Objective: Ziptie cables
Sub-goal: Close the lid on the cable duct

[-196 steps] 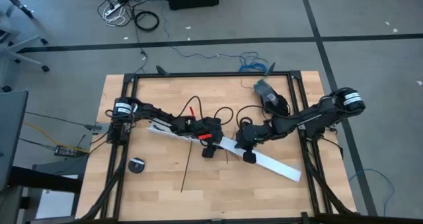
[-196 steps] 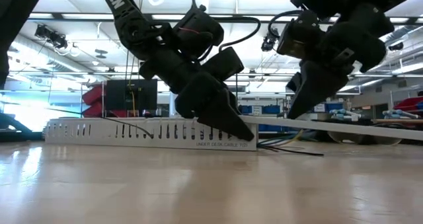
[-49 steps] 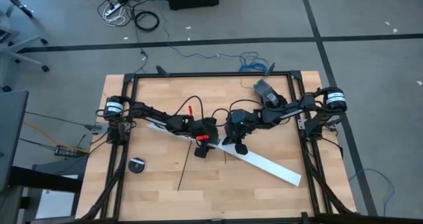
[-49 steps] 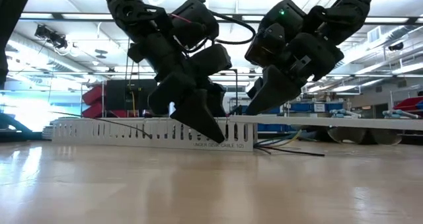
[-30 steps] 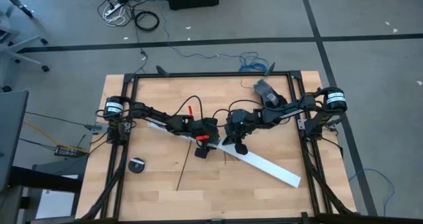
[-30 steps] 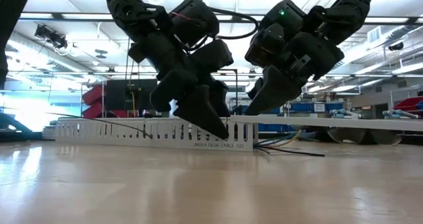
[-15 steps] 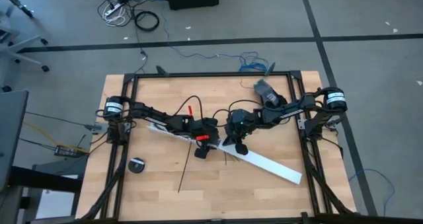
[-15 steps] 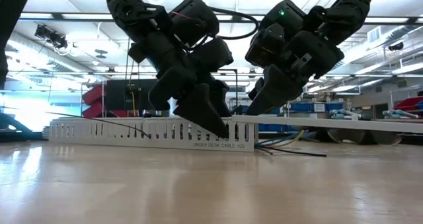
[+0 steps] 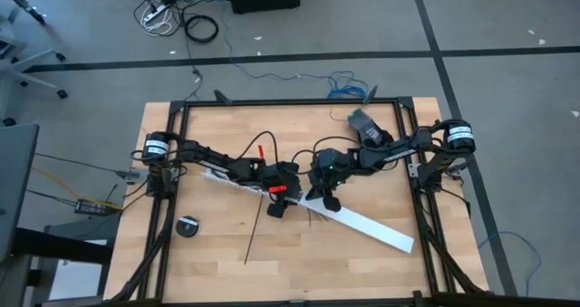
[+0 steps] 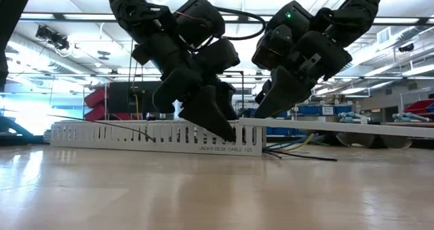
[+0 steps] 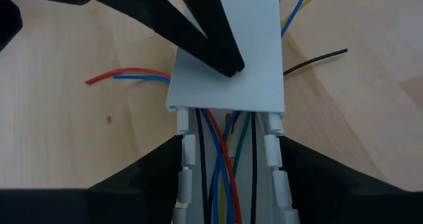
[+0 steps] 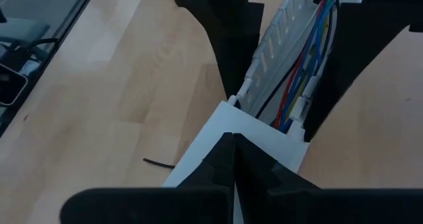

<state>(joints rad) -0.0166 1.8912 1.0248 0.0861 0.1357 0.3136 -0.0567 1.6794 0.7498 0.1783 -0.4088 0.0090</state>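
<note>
A white slotted channel (image 9: 237, 182) lies slantwise across the table with the cables (image 11: 218, 159), thin red, blue, black, green and yellow wires, running inside it. A flat white cover (image 9: 367, 223) rests with one end on the channel's end (image 11: 228, 85). In the low view the cover (image 10: 339, 127) hangs above the table. My left gripper (image 9: 276, 204) straddles the channel. My right gripper (image 9: 328, 198) is shut, tips on the cover. The ziptie (image 9: 252, 233), a thin black strip, sticks out from the channel's side toward the front edge, one end at the channel by my left gripper. My left gripper has the channel between its two fingers, one on each slotted side wall (image 11: 185, 151), just short of the covered end. The fingers slant down and lie across the channel, which stays on the table. My right gripper presses its shut fingertips (image 12: 232, 150) down on the cover's top face (image 12: 218, 128), near the end lying on the channel. It comes slanting down from the table's right side.
Loose wire ends (image 11: 125, 75) stick out onto the wood beside the channel's end. A black round object (image 9: 188, 226) sits near the left front. A grey object (image 9: 362, 121) lies at the far right. Thick black cords (image 9: 272, 148) loop behind the arms.
</note>
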